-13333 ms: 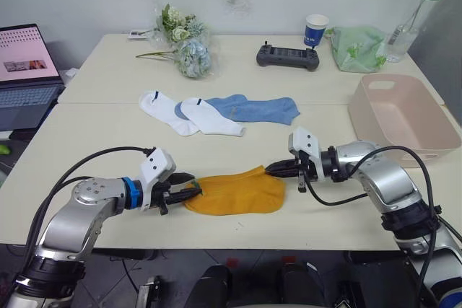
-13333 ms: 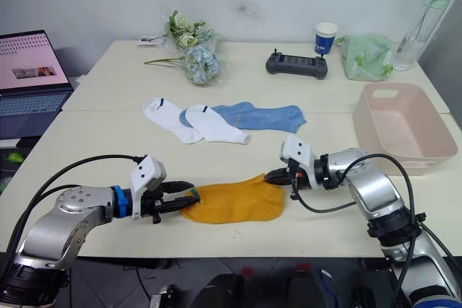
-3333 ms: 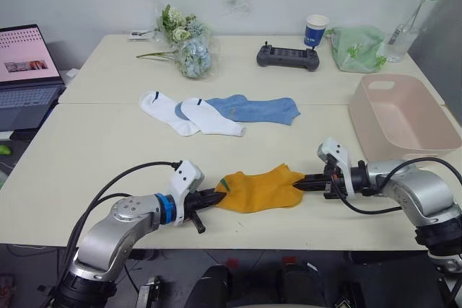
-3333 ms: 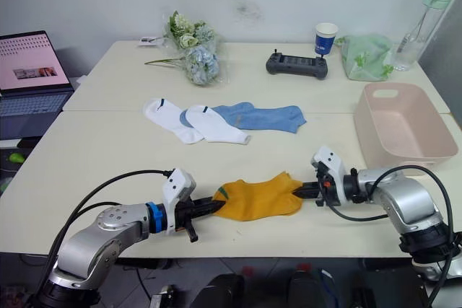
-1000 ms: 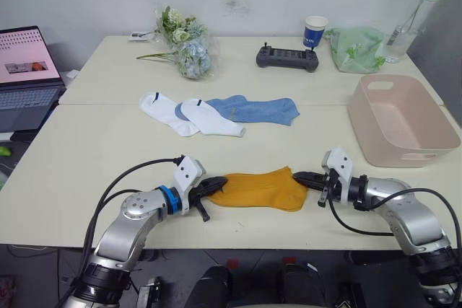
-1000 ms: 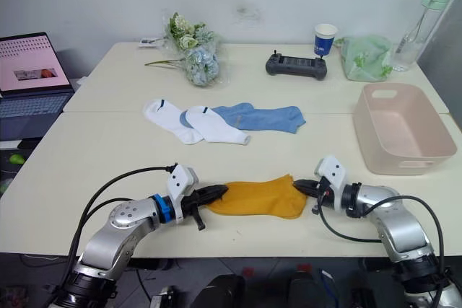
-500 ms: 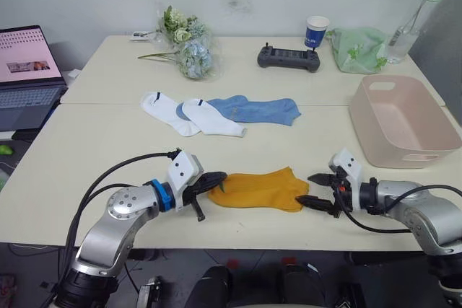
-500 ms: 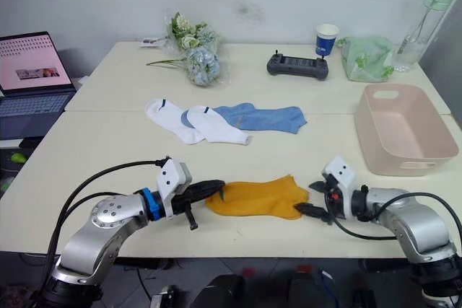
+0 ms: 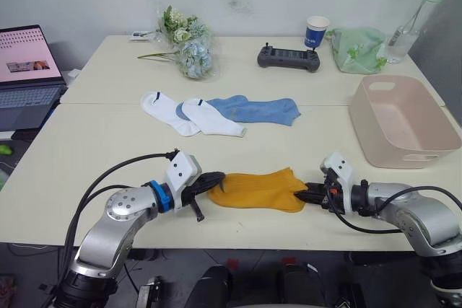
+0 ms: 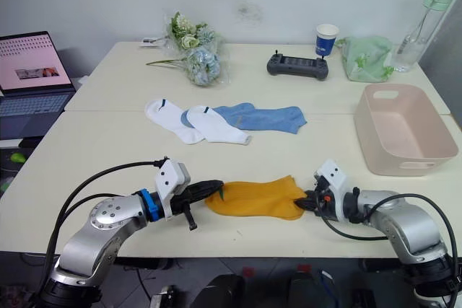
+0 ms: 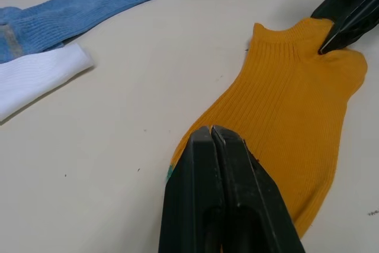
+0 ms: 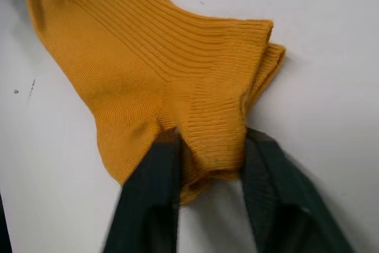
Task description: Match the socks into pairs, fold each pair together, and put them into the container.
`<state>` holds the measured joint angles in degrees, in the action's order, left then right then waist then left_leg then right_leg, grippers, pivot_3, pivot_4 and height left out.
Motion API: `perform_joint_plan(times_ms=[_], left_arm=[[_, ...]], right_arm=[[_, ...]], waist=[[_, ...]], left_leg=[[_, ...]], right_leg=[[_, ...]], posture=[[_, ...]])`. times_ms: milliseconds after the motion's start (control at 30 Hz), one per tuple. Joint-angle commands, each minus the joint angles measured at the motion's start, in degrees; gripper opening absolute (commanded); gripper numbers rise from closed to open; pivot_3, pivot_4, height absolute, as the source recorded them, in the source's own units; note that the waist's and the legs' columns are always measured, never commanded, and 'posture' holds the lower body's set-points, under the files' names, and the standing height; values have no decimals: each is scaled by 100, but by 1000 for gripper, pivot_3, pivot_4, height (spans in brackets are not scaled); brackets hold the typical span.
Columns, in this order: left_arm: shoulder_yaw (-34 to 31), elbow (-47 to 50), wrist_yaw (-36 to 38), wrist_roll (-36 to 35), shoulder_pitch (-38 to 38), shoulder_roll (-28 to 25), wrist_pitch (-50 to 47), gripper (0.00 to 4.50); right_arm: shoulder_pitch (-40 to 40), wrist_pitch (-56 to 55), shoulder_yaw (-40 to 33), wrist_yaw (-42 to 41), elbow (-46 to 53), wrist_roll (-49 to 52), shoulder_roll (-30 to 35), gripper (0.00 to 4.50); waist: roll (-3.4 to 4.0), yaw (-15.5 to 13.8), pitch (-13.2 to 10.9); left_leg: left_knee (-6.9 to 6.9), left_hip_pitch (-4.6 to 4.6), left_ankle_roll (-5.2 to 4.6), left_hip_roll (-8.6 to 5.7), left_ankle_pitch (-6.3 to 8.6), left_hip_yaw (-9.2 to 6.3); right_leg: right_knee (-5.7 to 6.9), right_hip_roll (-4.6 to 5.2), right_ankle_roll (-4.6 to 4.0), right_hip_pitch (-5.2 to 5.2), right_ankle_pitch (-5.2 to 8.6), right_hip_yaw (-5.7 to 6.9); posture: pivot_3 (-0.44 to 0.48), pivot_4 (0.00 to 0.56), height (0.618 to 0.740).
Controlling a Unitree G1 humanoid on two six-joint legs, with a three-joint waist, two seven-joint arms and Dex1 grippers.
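Note:
A mustard-orange sock (image 9: pixel 260 189) with a green mark at its toe lies flat near the table's front edge. My left gripper (image 9: pixel 214 181) is shut on its toe end (image 11: pixel 195 146). My right gripper (image 9: pixel 307 194) is open, and its fingers (image 12: pixel 157 176) straddle the sock's cuff end. Two white socks (image 9: pixel 162 110) (image 9: pixel 213 118) lie farther back, overlapping light blue socks (image 9: pixel 253 110). The container (image 9: pixel 404 117), a pale pink tub, stands at the right with nothing in it.
A laptop (image 9: pixel 25 70) sits on the far left. Along the back are a bunch of flowers (image 9: pixel 184 48), a black controller (image 9: pixel 289 57), a paper cup (image 9: pixel 315 32), a pale green bag (image 9: pixel 357 48) and a bottle (image 9: pixel 415 16).
My right gripper stood open a little off the sock half a second ago; it has moved left so its fingers now straddle the cuff end. The left gripper has stayed at the toe.

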<state>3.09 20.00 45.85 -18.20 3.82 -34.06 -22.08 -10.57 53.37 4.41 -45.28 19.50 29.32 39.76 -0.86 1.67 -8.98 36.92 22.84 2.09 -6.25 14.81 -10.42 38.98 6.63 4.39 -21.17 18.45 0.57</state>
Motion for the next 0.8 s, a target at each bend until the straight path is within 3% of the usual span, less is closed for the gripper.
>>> perform_joint_plan(times_ms=[33, 300, 533, 800], left_arm=[[-56, 73, 142, -115, 142, -59, 55, 0], [779, -494, 634, -34, 1066, 340, -110, 0], [1598, -1784, 850, 572, 1937, 910, 284, 0], [2086, -2944, 922, 1214, 2065, 1139, 650, 0]], right_arm=[[-262, 60, -166, -249, -81, 199, 135, 22], [-746, -204, 53, -1026, -574, 122, 593, 22], [-952, -516, 167, -1298, -1006, -73, 632, 22], [-977, -363, 86, -1272, -857, 121, 423, 22]], waist=[[0, 0, 0], [-2, -5, -1], [-4, 8, -3], [-6, 4, -1]], left_leg=[[0, 0, 0, -1, 0, 1], [4, 4, 0, -4, 0, 3], [6, 4, 0, -3, -1, 9], [6, 2, 1, -2, -1, 8]], right_leg=[[0, 0, 0, 0, 0, 0], [-3, 1, 0, 3, 0, 3], [1, 1, 1, 2, 0, 3], [0, 2, 1, 4, -1, 5]], posture=[[0, 150, 740], [0, 150, 740], [0, 150, 740], [0, 150, 740]])
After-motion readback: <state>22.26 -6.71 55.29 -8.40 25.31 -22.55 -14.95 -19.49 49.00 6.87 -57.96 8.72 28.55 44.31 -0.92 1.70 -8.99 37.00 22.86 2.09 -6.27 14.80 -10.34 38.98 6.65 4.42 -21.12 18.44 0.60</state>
